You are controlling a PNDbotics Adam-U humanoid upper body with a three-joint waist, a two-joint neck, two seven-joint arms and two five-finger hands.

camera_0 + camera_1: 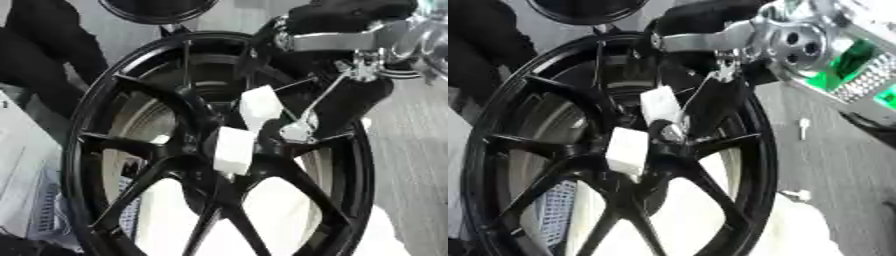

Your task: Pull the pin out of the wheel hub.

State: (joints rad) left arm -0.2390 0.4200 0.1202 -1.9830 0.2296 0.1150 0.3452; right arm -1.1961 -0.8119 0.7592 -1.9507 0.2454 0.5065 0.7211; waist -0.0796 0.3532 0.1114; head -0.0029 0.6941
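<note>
The right hand (346, 107) reaches in from the upper right, its dark palm and fingers lying over the right side of the black wheel (219, 150); whether they are spread or curled cannot be told. Thin silver rods run from the wrist (350, 35) toward the hub (219, 150). Two white cubes (260, 107) cover the hub's middle, so the pin cannot be made out. A round black object (157, 10) is cut off by the top edge.
</note>
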